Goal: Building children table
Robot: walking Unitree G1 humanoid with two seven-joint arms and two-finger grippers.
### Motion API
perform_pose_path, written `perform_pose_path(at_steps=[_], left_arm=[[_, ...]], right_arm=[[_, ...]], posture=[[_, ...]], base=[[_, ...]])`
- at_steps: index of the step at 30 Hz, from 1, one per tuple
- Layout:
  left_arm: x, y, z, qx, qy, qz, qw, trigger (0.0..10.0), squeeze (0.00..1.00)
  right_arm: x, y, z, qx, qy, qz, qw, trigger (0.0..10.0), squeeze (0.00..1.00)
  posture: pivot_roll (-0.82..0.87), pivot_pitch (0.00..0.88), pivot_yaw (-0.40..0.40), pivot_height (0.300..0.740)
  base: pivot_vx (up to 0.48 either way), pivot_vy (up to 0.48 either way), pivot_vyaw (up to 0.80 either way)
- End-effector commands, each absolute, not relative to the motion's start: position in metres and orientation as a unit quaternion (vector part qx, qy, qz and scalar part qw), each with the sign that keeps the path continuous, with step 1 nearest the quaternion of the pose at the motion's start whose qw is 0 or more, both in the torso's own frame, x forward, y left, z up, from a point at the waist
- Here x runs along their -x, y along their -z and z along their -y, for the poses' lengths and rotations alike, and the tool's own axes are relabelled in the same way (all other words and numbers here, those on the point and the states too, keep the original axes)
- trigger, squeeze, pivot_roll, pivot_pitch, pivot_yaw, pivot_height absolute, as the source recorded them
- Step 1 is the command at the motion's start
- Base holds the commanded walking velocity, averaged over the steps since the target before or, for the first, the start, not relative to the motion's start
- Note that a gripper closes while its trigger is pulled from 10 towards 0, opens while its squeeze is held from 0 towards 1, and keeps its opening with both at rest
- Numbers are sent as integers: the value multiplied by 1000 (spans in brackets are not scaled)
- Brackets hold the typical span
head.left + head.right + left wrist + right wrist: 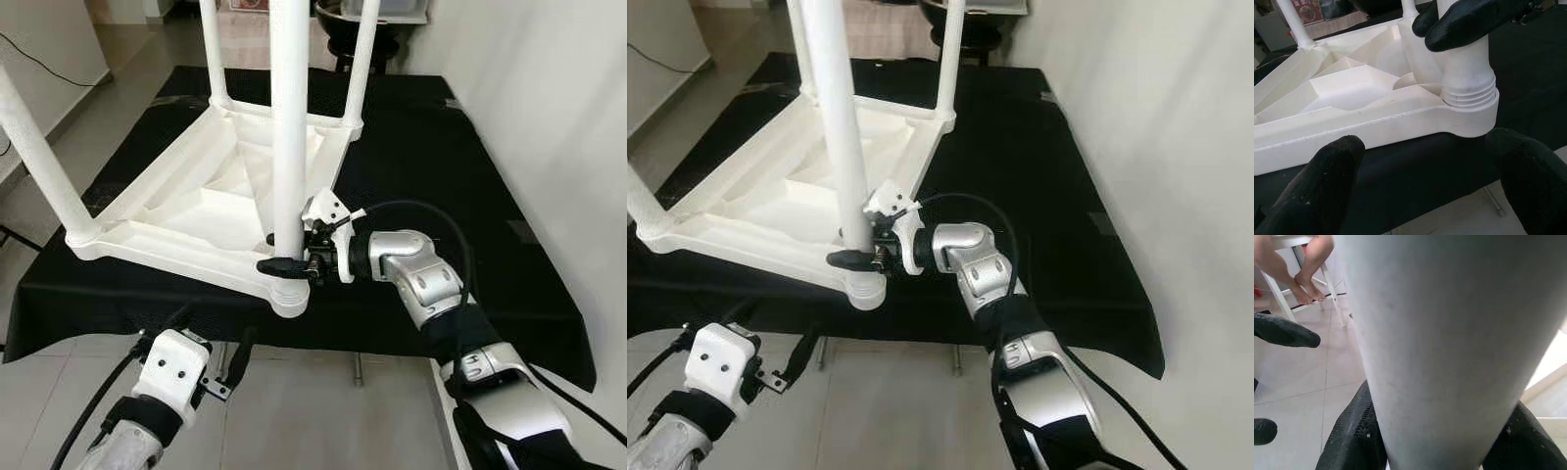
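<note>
My right gripper (292,257) clamps the near table leg (289,127) at its socket, centre frame; screwing-in step, next twist it. Left gripper (211,360) open, idle, lower left.

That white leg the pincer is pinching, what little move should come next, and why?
Probably twist the leg further into its corner socket: the right pincer grips it low down, and thread rings show above the socket, so it looks not fully seated.
</note>
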State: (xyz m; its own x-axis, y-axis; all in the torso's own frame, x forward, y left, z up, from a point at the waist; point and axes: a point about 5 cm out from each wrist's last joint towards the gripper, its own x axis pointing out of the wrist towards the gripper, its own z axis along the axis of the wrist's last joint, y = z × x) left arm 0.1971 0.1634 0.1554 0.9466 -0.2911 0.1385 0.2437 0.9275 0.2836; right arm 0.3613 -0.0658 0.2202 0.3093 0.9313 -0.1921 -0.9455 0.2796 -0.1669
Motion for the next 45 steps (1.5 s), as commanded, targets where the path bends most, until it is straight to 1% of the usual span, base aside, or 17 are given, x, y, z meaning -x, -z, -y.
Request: perform_pose_path(at_steps=[1, 5, 6, 7, 8, 9, 11, 16, 17, 20, 21, 23, 30, 31, 32, 41, 45], left_arm=[[-195, -154, -161, -133, 139, 85, 978, 10000, 0], [-193, -153, -160, -133, 139, 85, 978, 10000, 0], [-193, -153, -161, -134, 138, 85, 978, 10000, 0], [-193, -153, -161, -134, 138, 85, 978, 10000, 0], [-193, -153, -162, -134, 137, 85, 978, 10000, 0], [-193, -153, -162, -134, 137, 85, 978, 10000, 0], [-195, -153, -164, -136, 136, 85, 978, 10000, 0], [-201, -152, -164, -136, 142, 85, 977, 10000, 0], [-203, -152, -163, -136, 142, 88, 977, 10000, 0], [-203, -152, -163, -135, 137, 90, 977, 10000, 0], [-203, -153, -162, -135, 132, 94, 978, 10000, 0], [-204, -153, -161, -132, 122, 97, 979, 10000, 0], [-207, -153, -158, -131, 124, 101, 978, 10000, 0], [-208, -154, -158, -130, 124, 103, 978, 10000, 0], [-209, -154, -158, -130, 123, 105, 978, 10000, 0], [-207, -154, -156, -130, 120, 106, 978, 10000, 0], [-204, -155, -155, -130, 121, 105, 978, 10000, 0]], right_arm=[[-360, -221, 67, 119, -597, -21, 793, 0, 0], [-360, -195, 89, 89, -455, -54, 884, 0, 0], [-353, -185, 94, 40, -281, -56, 957, 0, 0], [-353, -185, 94, 40, -281, -56, 957, 0, 0], [-343, -176, 107, 2, -137, -72, 988, 0, 0], [-343, -176, 107, 2, -137, -72, 988, 0, 0], [-308, -164, 86, -4, -129, -90, 988, 0, 0], [-306, -156, 45, -7, -238, -96, 967, 0, 0], [-313, -161, 35, -2, -263, -86, 961, 10000, 0], [-317, -167, 34, -3, -271, -77, 960, 10000, 0], [-318, -173, 31, -8, -285, -71, 956, 10000, 1000], [-320, -186, 26, -32, -326, -64, 943, 10000, 1000], [-338, -215, 45, 29, -428, -10, 903, 10000, 1000], [-348, -225, 57, 70, -455, 11, 887, 10000, 776], [-356, -235, 69, 86, -486, 18, 869, 10000, 0], [-360, -247, 82, 117, -623, 9, 773, 10000, 0], [-364, -242, 76, 116, -644, -9, 756, 9490, 0]], posture=[[54, 173, -89, 740], [53, 173, -108, 740], [44, 175, -117, 740], [44, 175, -117, 740], [44, 175, -117, 740], [44, 175, -117, 740], [37, 183, -95, 740], [40, 160, -89, 740], [30, 152, -100, 740], [28, 153, -105, 740], [20, 145, -124, 740], [15, 146, -123, 740], [2, 146, -144, 740], [5, 148, -136, 740], [9, 149, -133, 740], [45, 155, -128, 740], [55, 169, -126, 740]], base=[[0, 0, 0], [0, 0, 0], [0, 0, 0], [0, 0, 0], [0, 0, 0], [0, 0, 0], [0, 0, 0], [0, 0, 0], [0, 0, 0], [0, 0, 0], [0, 0, 0], [0, 0, 0], [0, 0, 0], [0, 0, 0], [0, 0, 0], [0, 0, 0], [0, 0, 0]])
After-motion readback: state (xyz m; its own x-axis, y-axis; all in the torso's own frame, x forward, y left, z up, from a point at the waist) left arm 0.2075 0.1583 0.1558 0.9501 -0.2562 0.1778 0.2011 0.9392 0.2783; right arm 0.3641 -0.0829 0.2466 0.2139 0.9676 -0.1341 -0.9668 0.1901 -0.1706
